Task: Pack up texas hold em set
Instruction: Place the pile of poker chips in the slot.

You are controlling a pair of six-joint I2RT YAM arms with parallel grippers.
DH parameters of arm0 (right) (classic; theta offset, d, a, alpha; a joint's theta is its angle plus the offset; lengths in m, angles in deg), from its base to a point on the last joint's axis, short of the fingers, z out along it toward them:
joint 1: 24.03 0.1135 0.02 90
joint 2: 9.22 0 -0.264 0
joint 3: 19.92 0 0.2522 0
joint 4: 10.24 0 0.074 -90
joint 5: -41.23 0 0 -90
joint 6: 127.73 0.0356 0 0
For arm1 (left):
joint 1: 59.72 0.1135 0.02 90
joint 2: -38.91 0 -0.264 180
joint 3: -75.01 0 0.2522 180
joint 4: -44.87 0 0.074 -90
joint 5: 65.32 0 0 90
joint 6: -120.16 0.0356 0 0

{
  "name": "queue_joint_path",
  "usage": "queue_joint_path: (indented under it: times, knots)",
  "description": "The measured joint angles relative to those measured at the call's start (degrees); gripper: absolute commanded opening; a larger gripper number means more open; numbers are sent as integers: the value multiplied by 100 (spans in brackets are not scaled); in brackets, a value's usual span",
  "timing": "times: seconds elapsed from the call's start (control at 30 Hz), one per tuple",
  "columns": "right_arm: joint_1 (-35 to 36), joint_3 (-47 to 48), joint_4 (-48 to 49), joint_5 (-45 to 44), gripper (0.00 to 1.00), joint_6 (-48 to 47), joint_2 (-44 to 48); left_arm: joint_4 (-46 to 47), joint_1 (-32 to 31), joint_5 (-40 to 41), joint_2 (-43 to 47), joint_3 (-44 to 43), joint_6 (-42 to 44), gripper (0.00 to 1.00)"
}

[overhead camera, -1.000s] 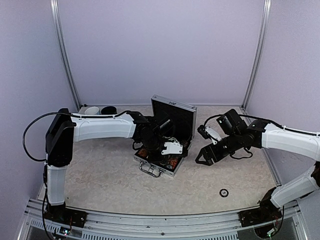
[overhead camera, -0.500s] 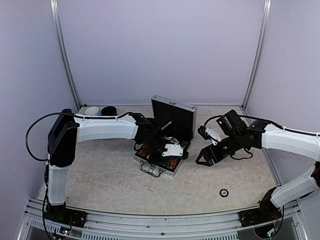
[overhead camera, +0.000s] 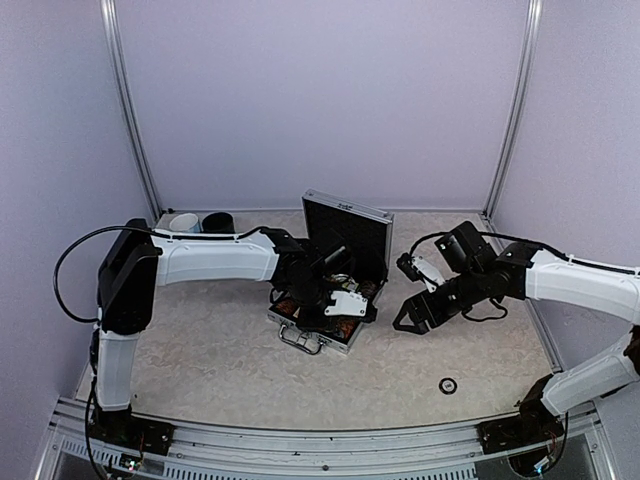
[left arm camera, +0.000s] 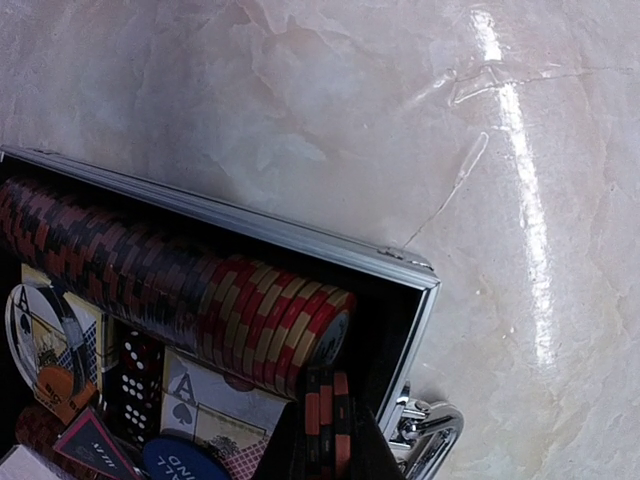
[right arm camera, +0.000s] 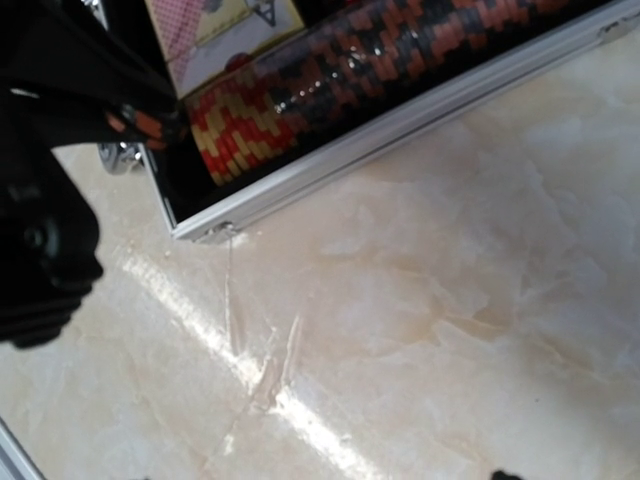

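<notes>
- Left wrist view tells most of it: the left gripper (left arm camera: 324, 440) is clamped on a small chip stack (left arm camera: 322, 400), orange and black, held on edge.
- That stack sits right off the end of the chip row (left arm camera: 200, 290), at the case (left arm camera: 250, 222) corner by the handle (left arm camera: 432, 432). It looks to be over the gap between the row's end and the case wall. Can't tell if it's touching the row.
- The row's long axis runs along the case wall that faces the right arm, and the stack seems roughly lined up with it. My guess is the next move is straight down into that gap, then let go.
- The case sits mid-desk (overhead camera: 200, 350) with its base flat and the lid (overhead camera: 345, 235) standing up on the far side. It has a silver ribbed rim and black lining.
- Inside the case, beside the row, there are cards (left arm camera: 215, 400), red dice (left arm camera: 140, 375) and a blue button (left arm camera: 180, 460). The row's stripes go from red/black to red/yellow at the end.
- The right gripper (overhead camera: 408, 318) is just off the case's right side, jaws apart, nothing in them.
- One small round piece (overhead camera: 449, 384) lies on the desk well clear of the case, toward the near right. The right arm is nearer to it. It probably belongs to the set, but it's too small to be sure.
</notes>
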Motion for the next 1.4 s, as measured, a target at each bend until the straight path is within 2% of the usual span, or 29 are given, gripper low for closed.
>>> queue_joint_path:
  times: [0.57,0.87,1.4]
  knots:
    - [0,-94,4,26,71,0,31,59,-168,221,-111,-68,151,0]
    - [0,-125,4,37,71,2,33,72,-210,374,-111,-66,142,10]
    - [0,-127,13,125,69,15,31,129,-240,422,-111,-31,74,18]
